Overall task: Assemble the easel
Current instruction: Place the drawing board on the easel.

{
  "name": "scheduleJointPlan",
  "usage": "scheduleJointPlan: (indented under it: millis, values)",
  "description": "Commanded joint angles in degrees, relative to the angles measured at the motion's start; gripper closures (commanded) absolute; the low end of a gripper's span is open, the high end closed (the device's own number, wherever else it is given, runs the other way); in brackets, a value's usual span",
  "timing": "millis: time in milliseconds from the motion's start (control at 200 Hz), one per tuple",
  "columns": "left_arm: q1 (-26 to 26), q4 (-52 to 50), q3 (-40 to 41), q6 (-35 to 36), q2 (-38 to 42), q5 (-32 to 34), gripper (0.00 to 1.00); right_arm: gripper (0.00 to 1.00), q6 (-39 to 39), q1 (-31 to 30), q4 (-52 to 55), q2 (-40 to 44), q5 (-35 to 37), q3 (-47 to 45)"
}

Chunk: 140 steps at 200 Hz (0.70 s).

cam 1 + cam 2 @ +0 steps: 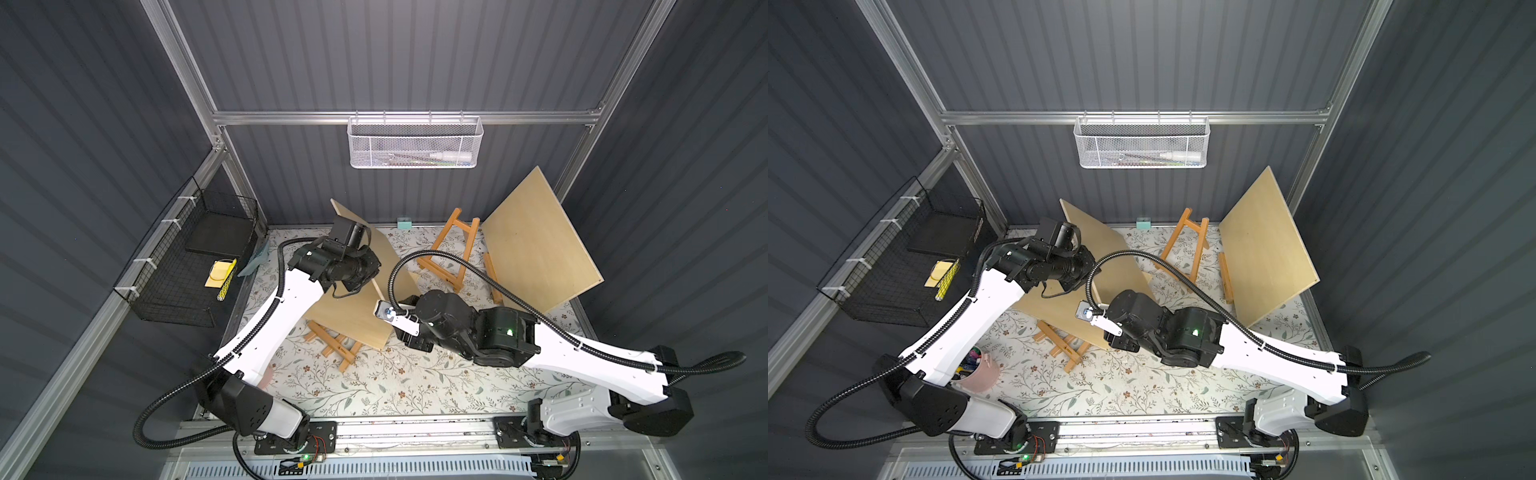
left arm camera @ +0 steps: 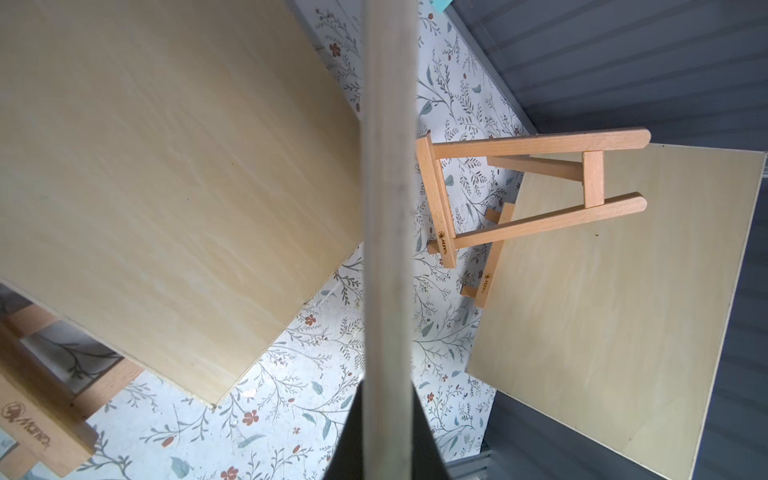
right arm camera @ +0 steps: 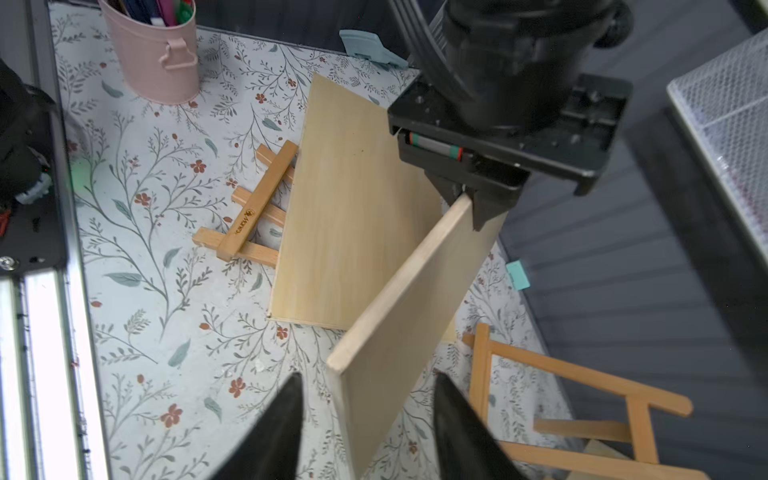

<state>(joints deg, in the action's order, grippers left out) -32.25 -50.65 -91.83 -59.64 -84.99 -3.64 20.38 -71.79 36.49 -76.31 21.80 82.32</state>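
A small A-frame easel [image 2: 540, 146] of pale orange wood stands upright on the flowered table cover near the back wall. It has two splayed legs, a short crossbar near the top and a ledge across the bottom with a printed logo. A second easel [image 3: 253, 212] lies flat near the table's middle, half covered by a light plywood board [image 3: 353, 208] resting on it. The left gripper [image 3: 468, 203] is pinched onto the top edge of a raised board [image 3: 407, 299], which it holds on edge, tilted. The right gripper [image 3: 368, 376] is spread wide, with the raised board's lower corner between its fingers and a gap on each side. A white mesh basket [image 1: 415, 141] hangs on the back rail and holds a white tube [image 1: 451, 156] and some blurred coloured items. A black wire basket [image 1: 174, 286] on the left wall holds a yellow pad [image 1: 218, 272]. A pink cup [image 3: 153, 62] holds pens [image 3: 166, 10].
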Motion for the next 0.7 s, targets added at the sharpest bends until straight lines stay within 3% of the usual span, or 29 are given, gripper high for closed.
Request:
scheduleJointPlan:
  millis: [0,145,355,695]
  values:
    - [-1.88,5.65,-4.83,4.39,-0.32,2.20,1.00,0.31,0.71,1.14,-1.38,1.15,1.57,-1.07]
    - [-2.55,5.36,-6.27,2.47,-0.96,3.22,1.00,0.22,1.53,2.33,-4.01,0.71,2.13,-3.76]
    - [-2.64,5.22,-8.87,0.88,-2.73,2.71,1.00,0.21,1.42,2.97,-6.78,-2.83,1.56,-5.86]
    - [-2.56,6.01,-10.83,-0.61,-3.21,1.22,1.00,0.32,-3.80,11.81,-11.01,-3.31,-0.72,-9.78]
